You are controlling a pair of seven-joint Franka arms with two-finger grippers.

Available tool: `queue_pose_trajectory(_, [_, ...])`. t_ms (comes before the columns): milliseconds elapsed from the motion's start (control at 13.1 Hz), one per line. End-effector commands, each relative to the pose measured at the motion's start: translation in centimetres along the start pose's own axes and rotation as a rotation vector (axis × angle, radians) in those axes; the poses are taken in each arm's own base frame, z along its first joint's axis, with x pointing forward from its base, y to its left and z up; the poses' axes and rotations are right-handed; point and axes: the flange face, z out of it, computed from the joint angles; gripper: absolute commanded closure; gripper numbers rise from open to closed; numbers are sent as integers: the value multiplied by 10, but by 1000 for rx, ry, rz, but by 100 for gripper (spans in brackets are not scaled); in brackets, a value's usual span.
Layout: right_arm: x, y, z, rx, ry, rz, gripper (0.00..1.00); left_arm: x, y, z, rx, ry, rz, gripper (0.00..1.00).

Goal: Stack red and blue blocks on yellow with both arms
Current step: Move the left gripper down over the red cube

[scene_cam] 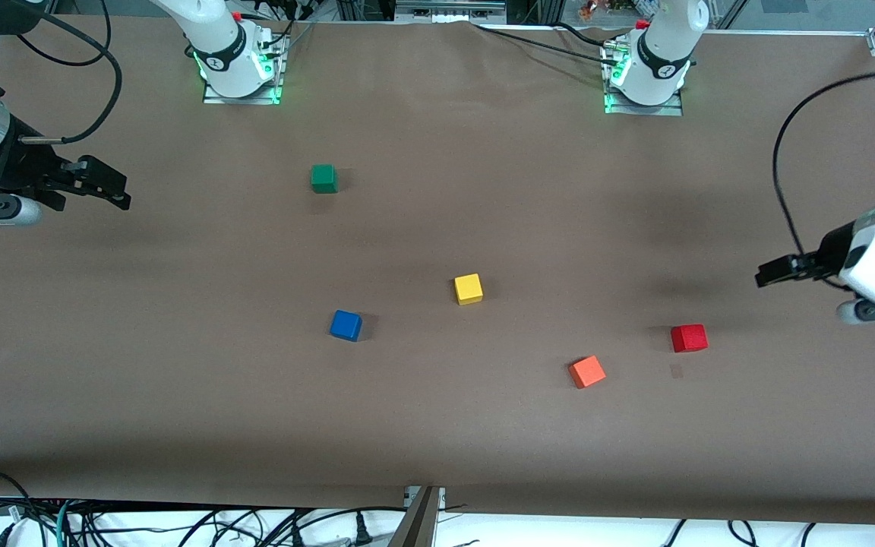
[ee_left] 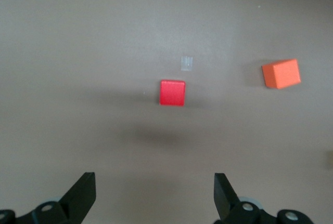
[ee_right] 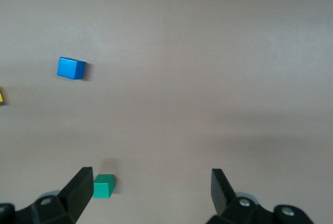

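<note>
Orange cube [scene_cam: 587,371] lies nearest the camera. Red block [scene_cam: 689,338], blue block [scene_cam: 345,325] and yellow cube [scene_cam: 468,289] sit apart on the tabletop [scene_cam: 437,425]. Left gripper [scene_cam: 775,271] and right gripper [scene_cam: 107,184] hover with jaws apart, empty. Blocks appear light, rigid, matte; grip opposite flat faces.

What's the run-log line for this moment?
left gripper: open, empty | right gripper: open, empty | red block, blue block, yellow block: apart on table, unstacked

Orange cube [scene_cam: 587,371] near red block [scene_cam: 689,338].
</note>
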Motion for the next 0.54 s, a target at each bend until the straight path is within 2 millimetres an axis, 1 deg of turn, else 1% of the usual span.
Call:
queue_pose_trajectory(0, [2,4,2,-14,-12,-4,0,18,4,48,-12,9,9,0])
queue_pose_trajectory(153, [21,1,44,-14,-83,1,0,25,7,100,-18,7,13,0])
queue_pose_trajectory(306, [24,-3,43,-19,-57,-13,0,19,11,155,-23,20,18,0])
queue_pose_trajectory(460, [24,-6,43,-7,-55,-14,0,11,10,199,-28,41,17,0])
